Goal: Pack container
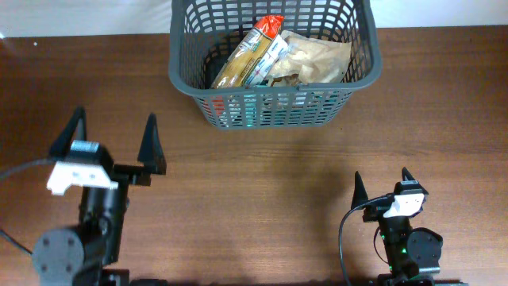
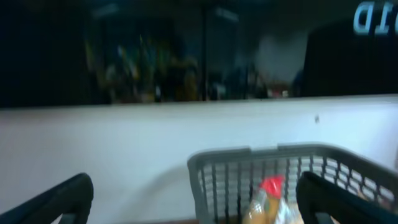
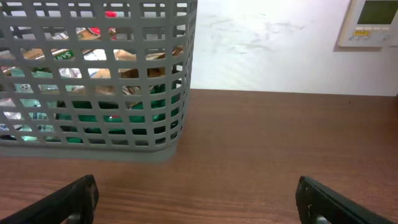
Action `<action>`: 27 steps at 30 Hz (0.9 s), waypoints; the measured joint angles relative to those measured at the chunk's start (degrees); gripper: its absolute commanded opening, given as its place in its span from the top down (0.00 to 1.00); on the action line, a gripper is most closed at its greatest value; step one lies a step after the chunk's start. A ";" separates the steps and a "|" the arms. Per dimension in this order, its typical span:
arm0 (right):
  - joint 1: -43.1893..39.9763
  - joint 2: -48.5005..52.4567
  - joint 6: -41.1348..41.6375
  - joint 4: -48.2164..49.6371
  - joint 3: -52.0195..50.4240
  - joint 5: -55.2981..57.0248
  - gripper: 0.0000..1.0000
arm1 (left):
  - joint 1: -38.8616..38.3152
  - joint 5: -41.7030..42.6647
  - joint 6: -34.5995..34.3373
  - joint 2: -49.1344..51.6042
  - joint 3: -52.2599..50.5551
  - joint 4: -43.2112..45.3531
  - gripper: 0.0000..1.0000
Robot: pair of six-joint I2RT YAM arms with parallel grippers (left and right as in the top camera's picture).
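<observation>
The container [image 1: 361, 75], a dark grey lattice basket, stands at the table's far middle and holds several snack packets, among them a long yellow packet with a red end [image 1: 248, 52] and a tan pouch [image 1: 317, 57]. My left gripper [image 1: 113, 131] hovers open and empty at the near left, well short of the basket. The left wrist view looks high, catching the container's rim [image 2: 261, 152] and the red-topped packet [image 2: 268, 190]. My right gripper [image 1: 381, 181] sits open and empty at the near right. In the right wrist view the container [image 3: 180, 134] stands ahead to the left.
A white wall runs behind the table, with a small wall panel [image 3: 372, 22] at the upper right of the right wrist view. Bare brown wood [image 1: 262, 191] lies between the two arms and the basket.
</observation>
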 measured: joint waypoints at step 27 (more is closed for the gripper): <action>0.00 0.00 0.00 0.00 0.00 0.00 0.01 | 3.54 0.22 0.13 -29.33 -33.90 16.31 0.01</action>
